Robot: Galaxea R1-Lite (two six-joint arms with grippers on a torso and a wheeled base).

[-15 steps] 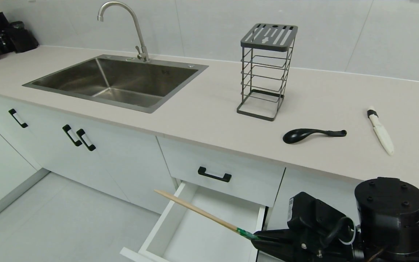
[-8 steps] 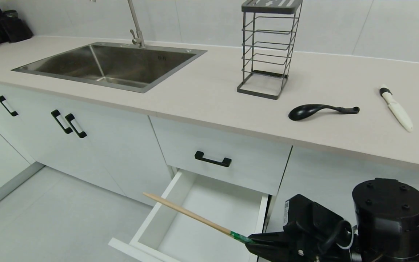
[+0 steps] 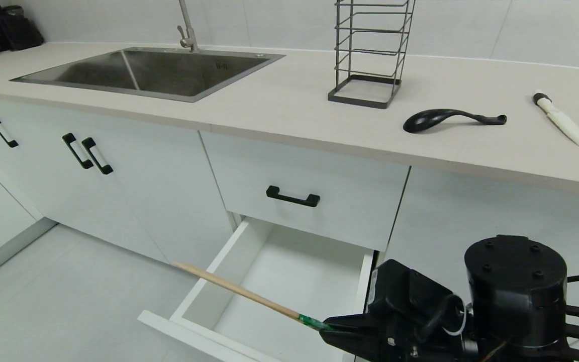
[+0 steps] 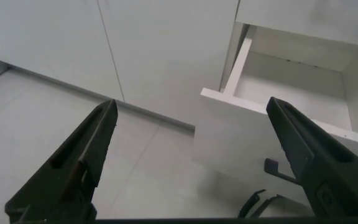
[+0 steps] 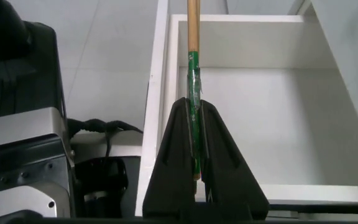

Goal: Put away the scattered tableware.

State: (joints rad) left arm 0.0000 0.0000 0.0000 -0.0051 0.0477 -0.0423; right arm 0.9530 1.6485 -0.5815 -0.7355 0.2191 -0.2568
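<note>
— Over the open white drawer [image 3: 294, 276], what's held?
— A slim wooden chopstick [image 3: 239, 290], green-banded, clamped in the right gripper [image 3: 337, 333]. Left gripper [image 4: 191, 106] gapes wide. Glossy black spoon [image 3: 435, 119] lies on the matte countertop [image 3: 279, 115].

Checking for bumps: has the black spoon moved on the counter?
No. The camera shifted; the black spoon still lies between the wire rack and the white utensil.
</note>
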